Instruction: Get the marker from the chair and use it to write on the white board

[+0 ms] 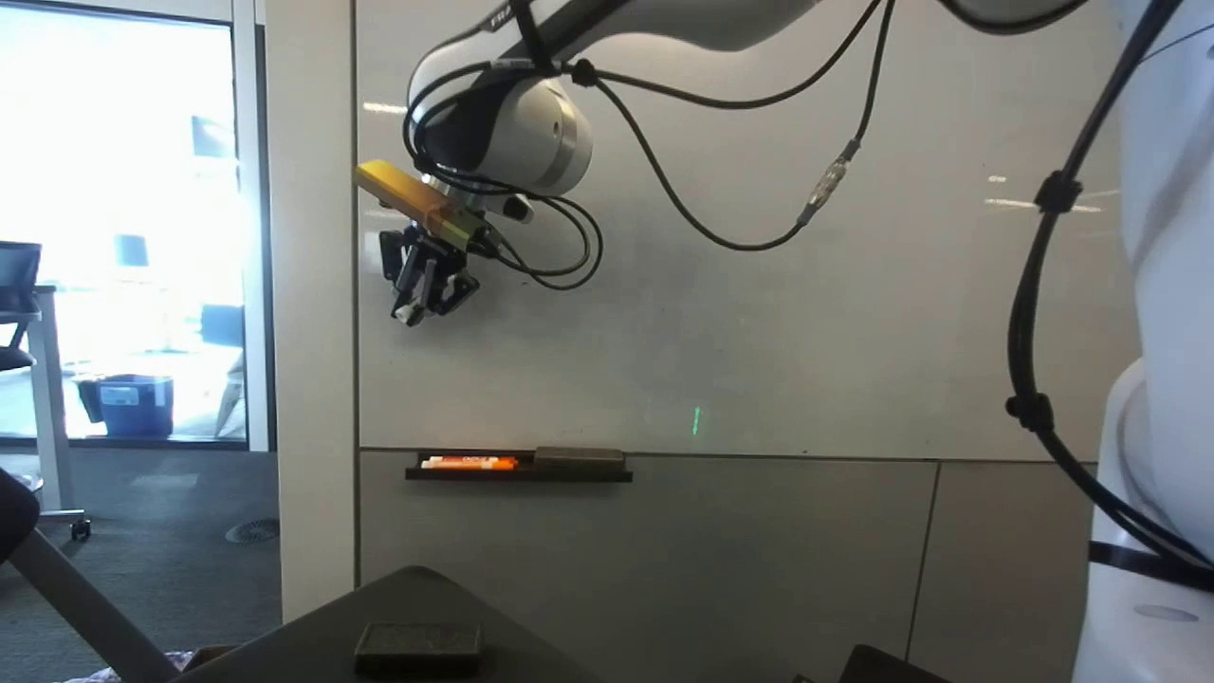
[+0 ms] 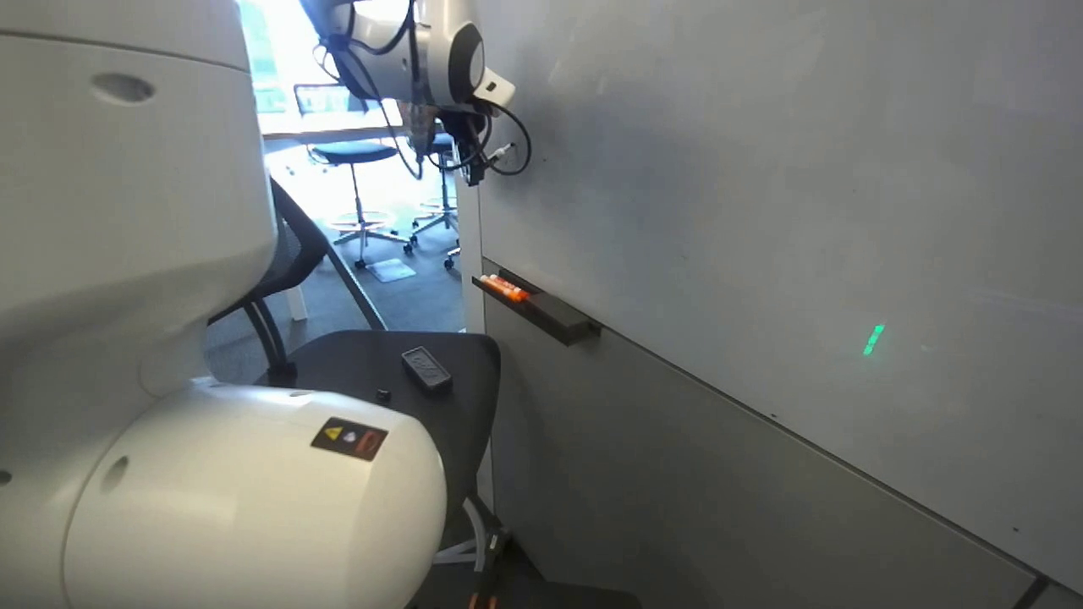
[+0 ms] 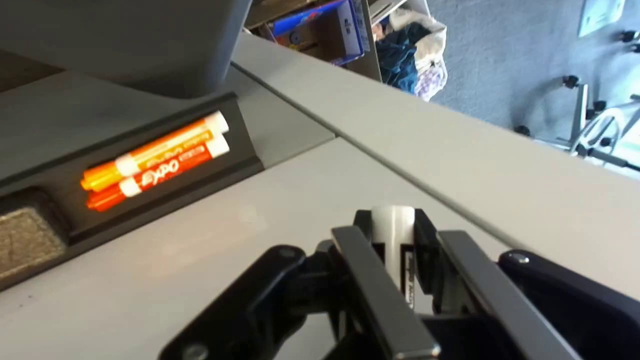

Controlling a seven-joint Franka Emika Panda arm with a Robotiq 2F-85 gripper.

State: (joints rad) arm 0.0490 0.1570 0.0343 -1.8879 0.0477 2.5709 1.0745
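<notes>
Wrist view, lower right: black-and-grey fingers point(image 3: 383, 290) are clamped on a white cylindrical marker point(image 3: 393, 227) with a black-and-white label. Lower left in both exterior views: dark grey chair point(image 2: 355, 359), black rectangular block point(image 2: 427, 370) lying on it. Behind: very large glossy white board point(image 1: 759, 332); in an exterior view, fingers plus marker are at its upper left, can't tell if touching. Short green stroke point(image 1: 697, 420) on the board, lower centre. Narrow black ledge tray point(image 1: 522, 477) at the board's lower edge holds a felt-faced eraser point(image 3: 27, 240), an orange marker point(image 3: 155, 152) and a red-orange marker point(image 3: 160, 173). Farthest: blue bin point(image 1: 137, 405), left side of frame.
</notes>
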